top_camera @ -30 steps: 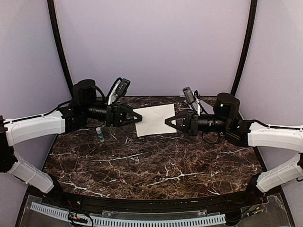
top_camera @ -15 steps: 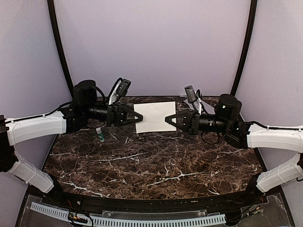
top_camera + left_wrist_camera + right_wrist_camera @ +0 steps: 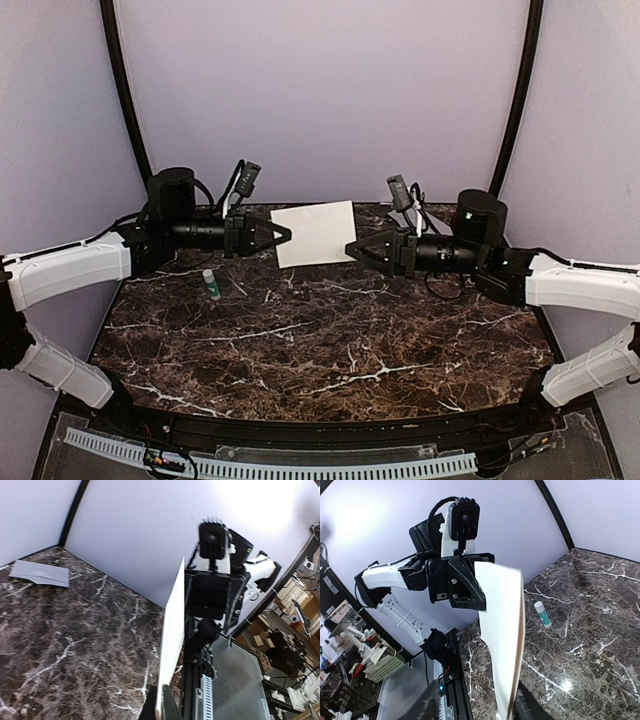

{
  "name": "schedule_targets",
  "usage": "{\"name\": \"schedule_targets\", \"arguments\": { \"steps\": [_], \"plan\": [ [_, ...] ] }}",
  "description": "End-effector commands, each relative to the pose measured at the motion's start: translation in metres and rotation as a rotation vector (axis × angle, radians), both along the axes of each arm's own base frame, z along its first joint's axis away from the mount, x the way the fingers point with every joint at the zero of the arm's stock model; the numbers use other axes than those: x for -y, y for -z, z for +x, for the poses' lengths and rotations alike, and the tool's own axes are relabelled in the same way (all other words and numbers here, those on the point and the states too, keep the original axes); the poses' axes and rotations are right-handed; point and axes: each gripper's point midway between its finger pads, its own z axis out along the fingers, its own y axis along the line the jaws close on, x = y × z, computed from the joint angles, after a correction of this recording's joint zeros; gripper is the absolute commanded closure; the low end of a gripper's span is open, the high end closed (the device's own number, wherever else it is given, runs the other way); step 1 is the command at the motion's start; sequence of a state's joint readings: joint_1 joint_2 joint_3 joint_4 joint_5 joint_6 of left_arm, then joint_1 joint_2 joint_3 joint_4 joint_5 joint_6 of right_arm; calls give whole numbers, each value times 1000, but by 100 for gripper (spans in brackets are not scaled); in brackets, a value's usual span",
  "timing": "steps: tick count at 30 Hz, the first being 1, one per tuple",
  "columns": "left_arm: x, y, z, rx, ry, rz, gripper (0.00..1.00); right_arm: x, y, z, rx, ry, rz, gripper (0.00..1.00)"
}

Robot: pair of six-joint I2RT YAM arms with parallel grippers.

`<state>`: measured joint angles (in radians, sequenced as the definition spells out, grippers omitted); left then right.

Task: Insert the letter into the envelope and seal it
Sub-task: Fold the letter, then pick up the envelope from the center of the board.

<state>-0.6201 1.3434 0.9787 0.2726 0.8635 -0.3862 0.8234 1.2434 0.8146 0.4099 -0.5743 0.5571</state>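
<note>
Glue stick [image 3: 210, 285] sits on the bench [image 3: 330, 350] just in front of the left arm, nothing touching it. Behind it, the letter [image 3: 313, 234] is up in the air between the two tools, near upright and off the bench.

Left tool [image 3: 284, 236] is fully closed and pinches the letter's left edge. Its wrist view shows the sheet running edge-on out of the fingers. Right tool [image 3: 350, 248] sits at the opposite lower corner. Its wrist view shows the fingers parted with the sheet loose between them, so it looks to have let go.

Change over the last second: left tool went from part-open to clamped, right tool from clamped to releasing, and the sheet moved left and further back. This reads as a right-to-left handover, so the letter now hangs from one grip.

Envelope [image 3: 39, 573] lies flat on the bench by the far wall, well apart from the letter. It shows in the left wrist view and the top view, and its flap state can't be told. Insertion not started, sealing after that. Risk: with a single-edge pinch the sheet may sag or swing in transit.
</note>
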Motion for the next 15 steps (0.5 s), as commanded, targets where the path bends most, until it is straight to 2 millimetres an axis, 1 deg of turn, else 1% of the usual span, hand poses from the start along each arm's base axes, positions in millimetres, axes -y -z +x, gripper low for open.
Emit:
{"name": "schedule_targets", "arguments": {
  "steps": [1, 2, 3, 4, 5, 6, 7, 8, 9, 10, 11, 13, 15],
  "plan": [
    [-42, -32, 33, 105, -216, 9, 100, 13, -16, 10, 64, 123, -81, 42],
    [-48, -36, 37, 118, -239, 10, 100, 19, -11, 14, 57, 161, -123, 39],
    [-60, -41, 44, 128, -286, 12, 100, 25, -8, 20, 56, 208, -162, 36],
    [-67, -42, 47, 136, -311, 15, 100, 31, -4, 27, 53, 258, -205, 34],
    [-80, -44, 54, 138, -359, 22, 100, 38, 0, 35, 48, 313, -253, 32],
    [-86, -45, 58, 144, -385, 29, 100, 45, 4, 41, 42, 361, -300, 30],
    [-99, -44, 64, 140, -435, 43, 100, 52, 10, 50, 36, 415, -350, 28],
    [-104, -43, 67, 144, -458, 56, 100, 59, 15, 57, 25, 464, -399, 27],
    [-114, -40, 72, 140, -507, 76, 100, 65, 21, 65, 13, 503, -446, 25],
    [-118, -37, 74, 144, -528, 90, 100, 72, 25, 75, 5, 553, -492, 25],
    [-124, -33, 77, 139, -564, 108, 100, 77, 35, 84, -8, 595, -548, 24],
    [-127, -28, 76, 136, -582, 122, 100, 84, 50, 99, -34, 634, -633, 24],
    [-130, -29, 76, 144, -594, 126, 100, 89, 64, 113, -38, 661, -702, 23]
  ]
}}
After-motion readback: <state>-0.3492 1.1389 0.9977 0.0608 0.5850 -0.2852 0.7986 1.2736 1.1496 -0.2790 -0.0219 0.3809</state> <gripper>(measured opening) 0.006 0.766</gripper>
